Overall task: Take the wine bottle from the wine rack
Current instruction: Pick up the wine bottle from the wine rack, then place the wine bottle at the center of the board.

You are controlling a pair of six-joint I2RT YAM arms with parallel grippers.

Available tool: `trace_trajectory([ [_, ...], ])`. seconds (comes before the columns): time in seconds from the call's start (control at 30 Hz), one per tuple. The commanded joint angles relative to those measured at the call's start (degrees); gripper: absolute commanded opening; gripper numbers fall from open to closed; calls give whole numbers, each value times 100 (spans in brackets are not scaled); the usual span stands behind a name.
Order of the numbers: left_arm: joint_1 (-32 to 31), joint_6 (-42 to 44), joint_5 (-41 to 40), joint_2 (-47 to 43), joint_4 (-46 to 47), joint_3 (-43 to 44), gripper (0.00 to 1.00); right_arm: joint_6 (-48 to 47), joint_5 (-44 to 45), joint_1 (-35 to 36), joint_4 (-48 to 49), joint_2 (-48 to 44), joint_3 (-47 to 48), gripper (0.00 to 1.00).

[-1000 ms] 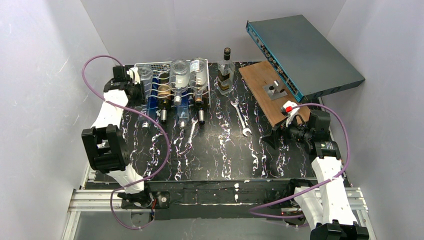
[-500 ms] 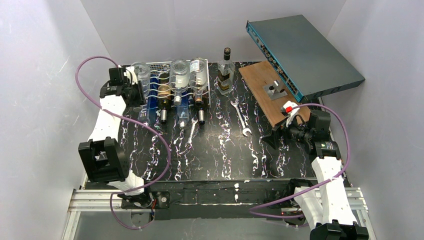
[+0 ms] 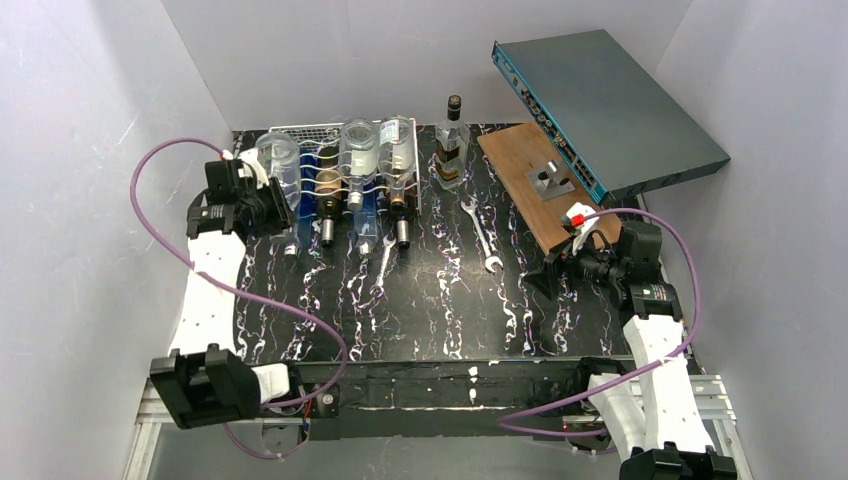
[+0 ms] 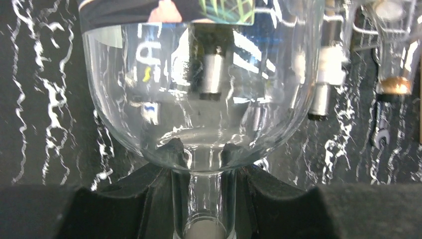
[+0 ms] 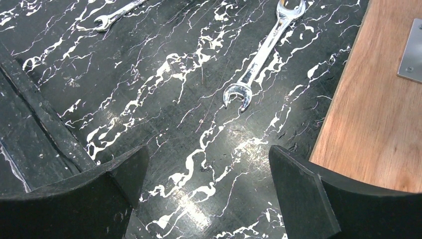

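My left gripper [image 4: 201, 162] is pinching the thin neck of the wine bottle [image 4: 199, 89], one finger on each side, just under the round shoulder. The right gripper [image 5: 207, 159] is spread wide above the table [image 5: 164, 114], near a wrench [image 5: 259, 59], and holds nothing.

The bottle is at the left end of the wine rack [image 3: 312, 128], with its neck toward the near edge and its bottom over the rack's left side. I cannot tell if it rests on the wire.

I judge the step in hand is to bring it free. I would pull slowly along the line of the neck and lift a little, so the body does not catch the wavy wire or knock the other bottles [image 3: 358, 165]. The grip is on the neck, so it may tilt.

The bottle is clear glass and looks empty to me, with a wide rounded shoulder and something pale at the mouth.
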Motion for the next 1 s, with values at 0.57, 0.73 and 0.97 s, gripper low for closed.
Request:
trace_trajectory([
  [0.57,-260,-1039,1659,-2364,-278,-573,0,-102,-133,-72,26,-302,89,100],
  [0.73,-592,-1276,1890,-2458,-338,-667,0,-170,-175,-86,-90,-356,117,100],
  [0.97,-1177,-1521,2076,-2635,-388,-845,0,-219,-257,-103,-232,-247,244,100],
])
